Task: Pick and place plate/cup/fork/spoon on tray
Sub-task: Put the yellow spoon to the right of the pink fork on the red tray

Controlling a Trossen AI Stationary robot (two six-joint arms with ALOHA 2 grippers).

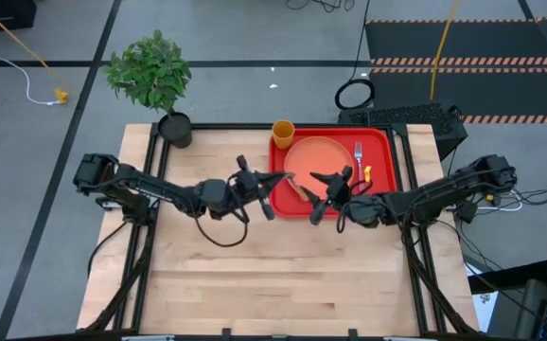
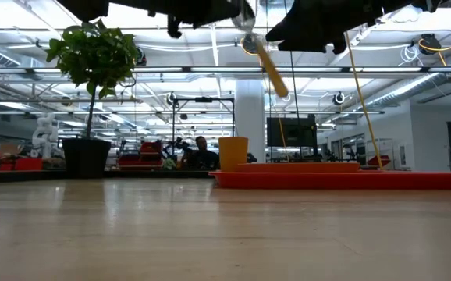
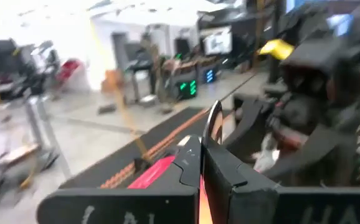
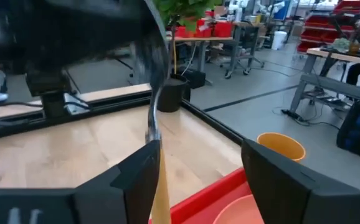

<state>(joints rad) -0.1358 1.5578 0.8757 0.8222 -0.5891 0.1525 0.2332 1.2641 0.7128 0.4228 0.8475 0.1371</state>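
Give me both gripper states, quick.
Left gripper: closed on the spoon, held up in the air over the tray.
Right gripper: open, fingers spread on either side of the spoon's handle, gripping nothing.

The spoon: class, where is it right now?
In the high view the spoon hangs above the tray's left edge beside the plate, pinched by the left gripper; the right gripper stands open alongside.
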